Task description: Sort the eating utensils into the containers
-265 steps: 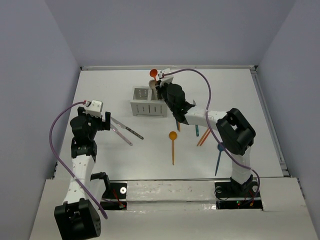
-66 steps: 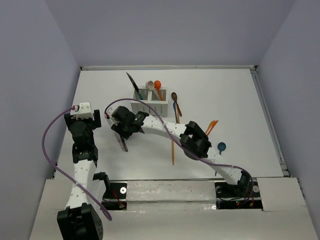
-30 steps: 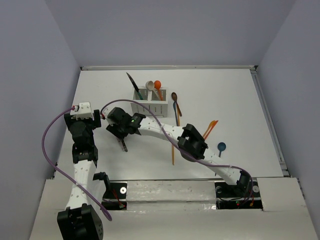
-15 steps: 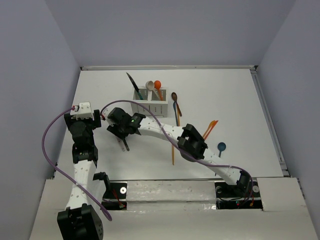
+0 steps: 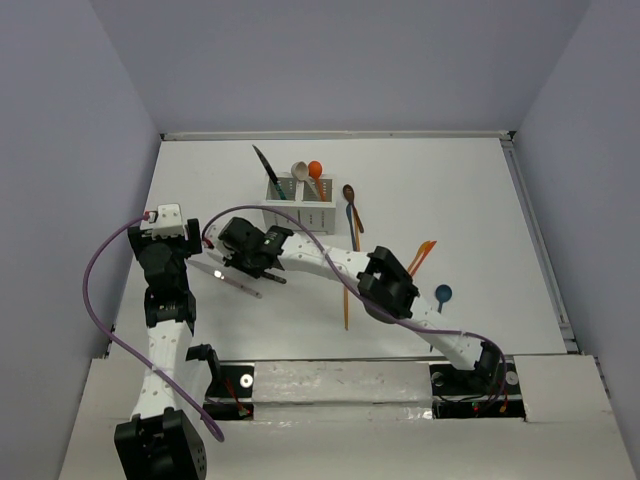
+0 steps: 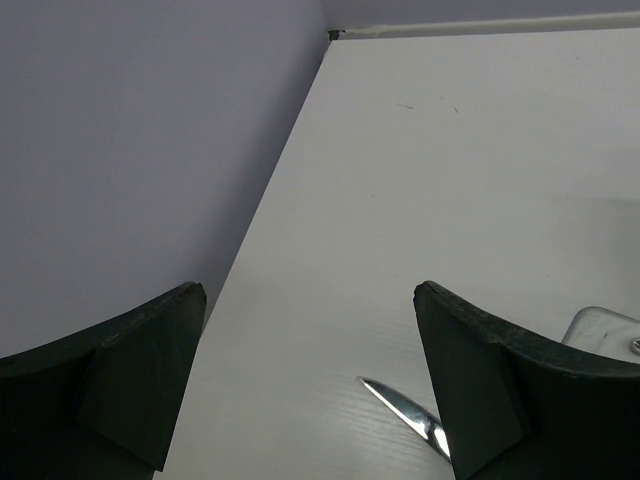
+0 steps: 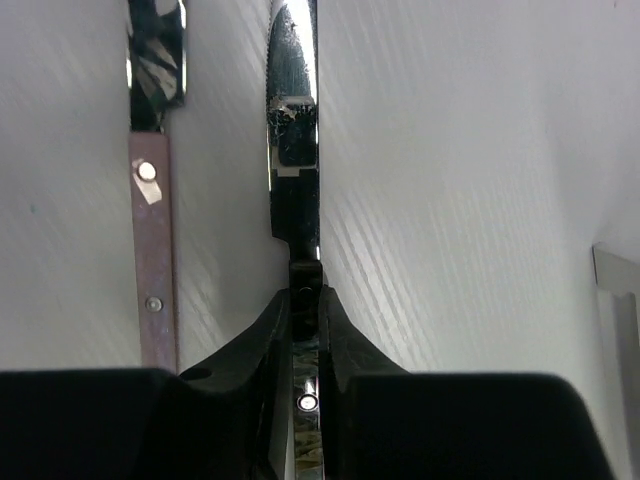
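Two knives lie side by side on the table (image 5: 480, 200), left of centre: a black knife (image 7: 293, 150) and a pink-handled knife (image 7: 152, 230). My right gripper (image 7: 303, 300) is pinched on the black knife's handle, one finger pressed to each side. The blade points away from the wrist camera, parallel to the pink-handled knife and just beside it, not touching. Whether the black knife is off the surface I cannot tell.

My left gripper (image 6: 308, 300) hangs released near the table's left edge, fingers spread wide with nothing between them. A blade tip (image 6: 405, 410) shows below it.

The caddy (image 5: 298, 216) stands just behind my right gripper. An upright dark knife (image 5: 262, 163), a white spoon (image 5: 298, 170) and a standing orange spoon (image 5: 315, 168) rise out of it.

Loose items to the right:
- a brown spoon (image 5: 349, 195)
- an orange handle (image 5: 346, 310), partly under my right arm
- orange utensils (image 5: 420, 255)
- a blue spoon (image 5: 441, 295)
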Available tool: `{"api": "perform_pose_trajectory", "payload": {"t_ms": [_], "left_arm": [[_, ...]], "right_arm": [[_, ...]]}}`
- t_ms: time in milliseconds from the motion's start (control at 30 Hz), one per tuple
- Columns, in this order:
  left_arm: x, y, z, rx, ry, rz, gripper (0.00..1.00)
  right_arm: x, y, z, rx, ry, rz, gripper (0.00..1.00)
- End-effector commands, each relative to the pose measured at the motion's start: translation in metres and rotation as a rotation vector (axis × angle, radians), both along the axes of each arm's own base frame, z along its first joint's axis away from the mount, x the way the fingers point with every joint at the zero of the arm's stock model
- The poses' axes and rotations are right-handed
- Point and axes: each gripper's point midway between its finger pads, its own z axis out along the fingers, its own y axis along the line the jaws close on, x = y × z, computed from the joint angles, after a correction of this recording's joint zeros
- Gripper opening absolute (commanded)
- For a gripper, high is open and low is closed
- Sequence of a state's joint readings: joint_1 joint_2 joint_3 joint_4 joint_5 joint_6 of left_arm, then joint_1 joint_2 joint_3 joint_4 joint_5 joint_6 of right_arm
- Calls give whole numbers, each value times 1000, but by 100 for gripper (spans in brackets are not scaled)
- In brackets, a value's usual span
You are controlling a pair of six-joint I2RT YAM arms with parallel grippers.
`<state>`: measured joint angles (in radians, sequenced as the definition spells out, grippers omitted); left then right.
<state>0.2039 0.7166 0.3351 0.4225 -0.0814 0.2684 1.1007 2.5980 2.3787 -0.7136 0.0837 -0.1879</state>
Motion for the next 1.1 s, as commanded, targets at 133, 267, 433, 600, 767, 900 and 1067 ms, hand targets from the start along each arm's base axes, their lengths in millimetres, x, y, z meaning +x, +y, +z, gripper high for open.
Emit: {"api": "perform_pose_trajectory", "payload": {"t_ms": [133, 267, 433, 600, 767, 900, 1067], "left_arm": [[-3, 3, 21, 30, -82, 13, 99], [-3, 3, 21, 31, -81, 15, 99], [-3, 2, 20, 31, -80, 7, 99], [-3, 2, 20, 32, -76, 9, 99], [-3, 2, 21, 32, -84, 7, 99], [-2, -1, 22, 28, -86, -7, 99], [-2, 0, 21, 29, -81, -2, 99]], "right_arm": [[-26, -81, -21, -260, 74, -44, 7], [-40, -99, -10, -296, 113, -45, 7], [-57, -126, -13, -395, 176, -7, 28], [-52, -120, -14, -394, 187, 10, 37], [-51, -118, -27, -424, 233, 25, 38], [-50, -115, -31, -425, 233, 17, 27], [-44, -111, -30, -399, 206, -10, 0]]}}
